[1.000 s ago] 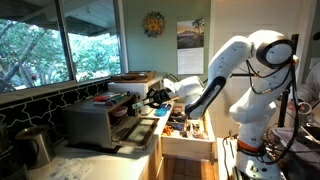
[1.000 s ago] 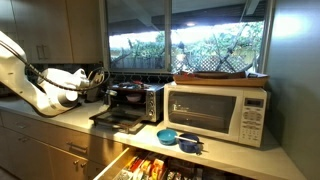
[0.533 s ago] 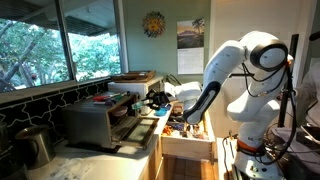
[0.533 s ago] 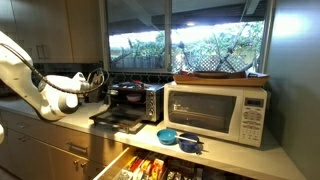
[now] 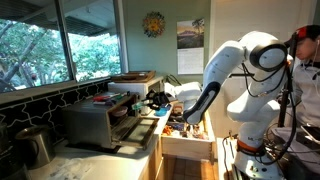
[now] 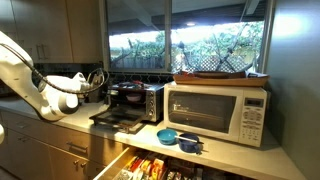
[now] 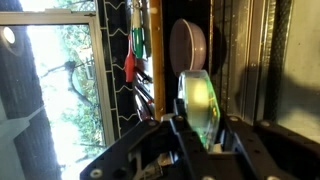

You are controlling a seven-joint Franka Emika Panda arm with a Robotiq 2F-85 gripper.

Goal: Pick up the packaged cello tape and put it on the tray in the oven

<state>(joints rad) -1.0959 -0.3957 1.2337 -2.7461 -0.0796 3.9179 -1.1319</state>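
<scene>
The packaged cello tape [image 7: 198,95], a greenish roll in clear wrap, is pinched between the two fingers of the gripper [image 7: 200,122] in the wrist view, clear of any support. A light pink round bowl [image 7: 187,45] sits at its 12 o'clock, and red- and green-handled utensils [image 7: 133,45] at its 10 o'clock. In an exterior view the gripper [image 6: 93,80] hovers at 9 o'clock of the oven [image 6: 150,102], whose door [image 6: 116,120] lies dropped open over the surface [image 6: 148,128]. A white microwave [image 6: 218,112] stands at the oven's 3 o'clock.
</scene>
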